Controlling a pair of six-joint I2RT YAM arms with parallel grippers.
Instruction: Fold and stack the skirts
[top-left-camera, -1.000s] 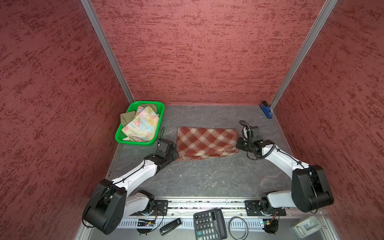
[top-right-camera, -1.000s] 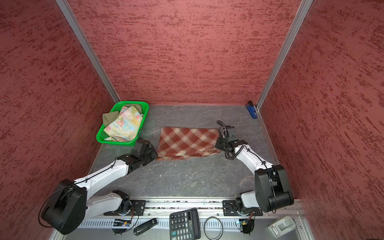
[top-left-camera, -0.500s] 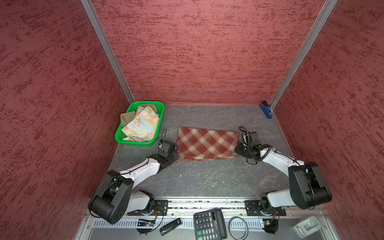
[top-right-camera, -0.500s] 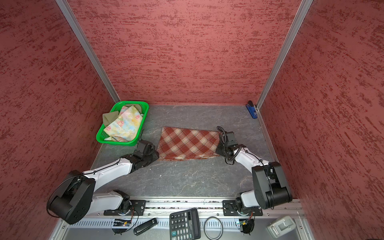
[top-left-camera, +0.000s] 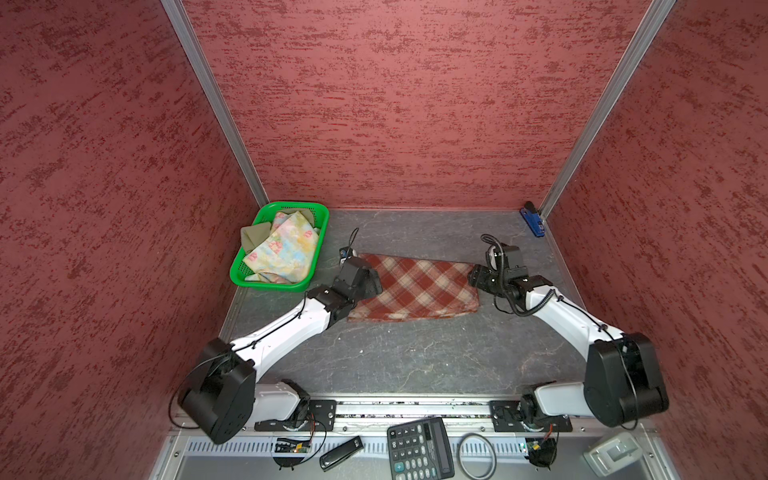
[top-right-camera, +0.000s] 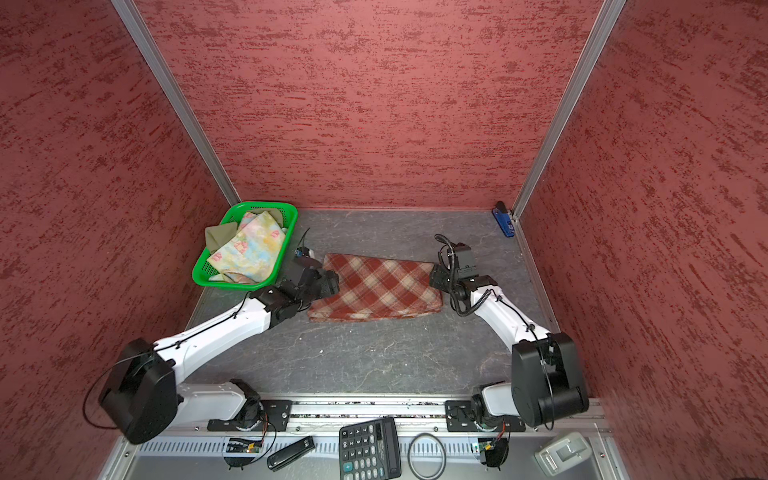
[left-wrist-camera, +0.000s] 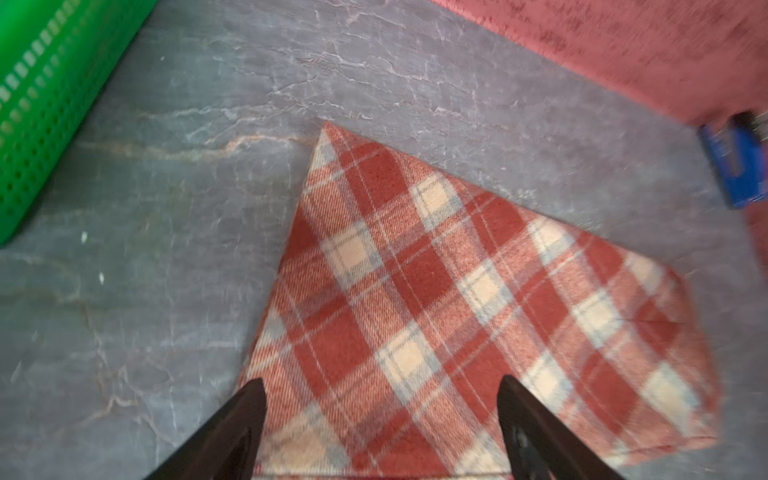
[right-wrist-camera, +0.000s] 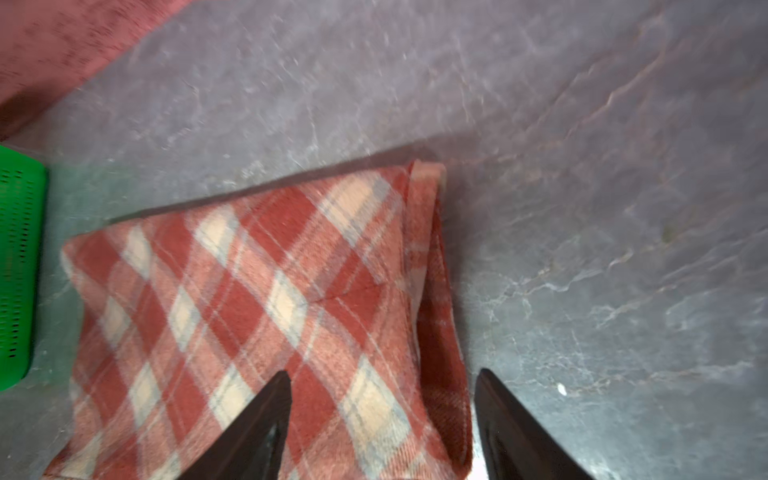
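Left gripper (left-wrist-camera: 381, 380): jaws apart, empty, over the left end of the plaid skirt (top-left-camera: 415, 286). Right gripper (right-wrist-camera: 383, 372): jaws apart, empty, over its right end. Plaid skirt: one, lying folded flat on the table (top-left-camera: 415, 357) (first fold judged done). Basket (top-left-camera: 266, 286): one, holding the floral skirt (top-left-camera: 286, 249) and olive skirt (top-left-camera: 254, 235), both loose. Skirts: three; two left to fold, none stacked yet.

Both top views looked steeply down from high in front of the plaid skirt (top-left-camera: 415, 289); each wrist view faced it closely from one end.
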